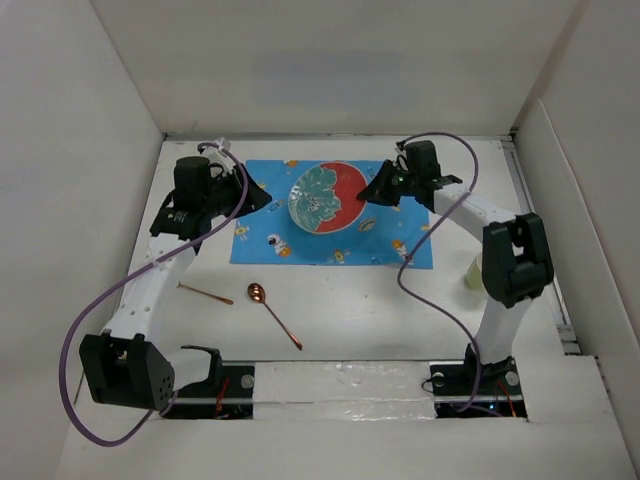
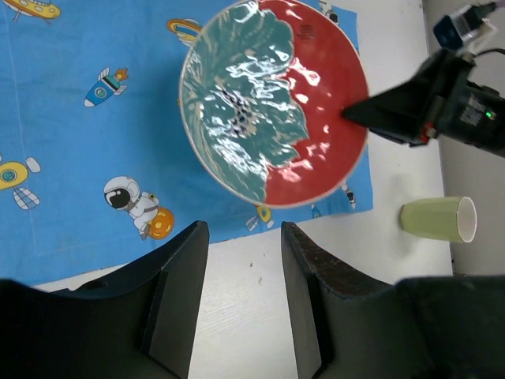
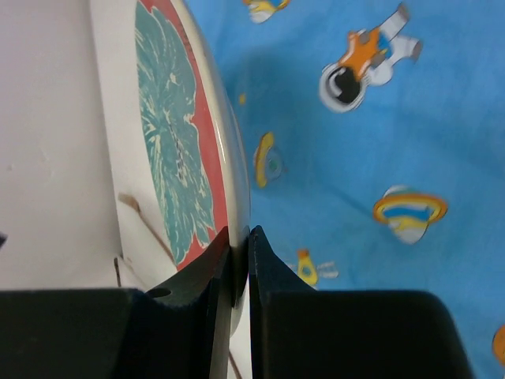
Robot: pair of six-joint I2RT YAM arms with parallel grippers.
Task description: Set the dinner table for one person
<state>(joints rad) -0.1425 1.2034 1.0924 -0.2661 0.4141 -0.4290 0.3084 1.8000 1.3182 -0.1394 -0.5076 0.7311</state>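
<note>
A red plate with a teal flower pattern [image 1: 325, 197] [image 2: 272, 103] is over the middle of the blue patterned mat [image 1: 270, 235] on the white dinner table [image 1: 360, 310]. My right gripper [image 1: 368, 193] [image 3: 239, 230] is shut on the plate's right rim [image 3: 185, 142], one finger above it and one below. The plate's right side is lifted off the mat. My left gripper [image 1: 262, 195] [image 2: 245, 229] stands open at the mat's left edge, a short way from the plate, with nothing between its fingers.
A copper spoon [image 1: 270, 310] and a thin brown stick [image 1: 205, 293] lie on the table in front of the mat. A pale green cup [image 1: 470, 275] [image 2: 439, 219] stands beside the right arm. White walls close in the table's sides and back.
</note>
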